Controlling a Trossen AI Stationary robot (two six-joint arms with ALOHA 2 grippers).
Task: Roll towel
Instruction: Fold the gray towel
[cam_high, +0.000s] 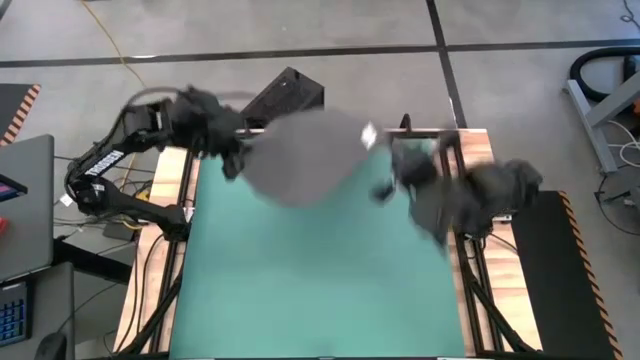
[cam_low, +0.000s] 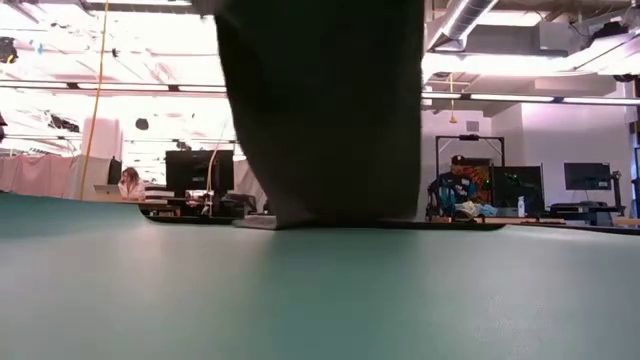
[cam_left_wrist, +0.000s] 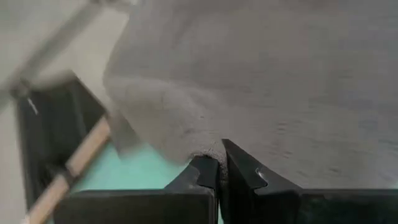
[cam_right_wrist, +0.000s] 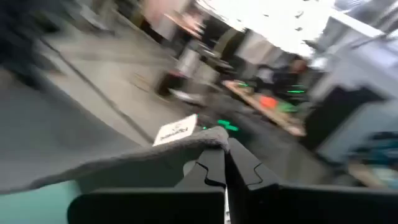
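2 hands grip the towel (cam_high: 300, 160) by opposite corners: the left hand (cam_left_wrist: 219, 163) is clenched on one, the right hand (cam_right_wrist: 221, 155) pinches the corner by the white tag (cam_right_wrist: 175, 131). It hangs in the air over the far end of the green mat (cam_high: 320, 290) on the counter. To lay it flat for rolling, lower both hands evenly and keep the cloth taut.

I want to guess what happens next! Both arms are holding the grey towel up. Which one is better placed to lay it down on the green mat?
Probably neither alone. The left pincer and the right pincer each pinch an edge of the towel, which hangs at the far end of the green mat. They would likely lower it together.
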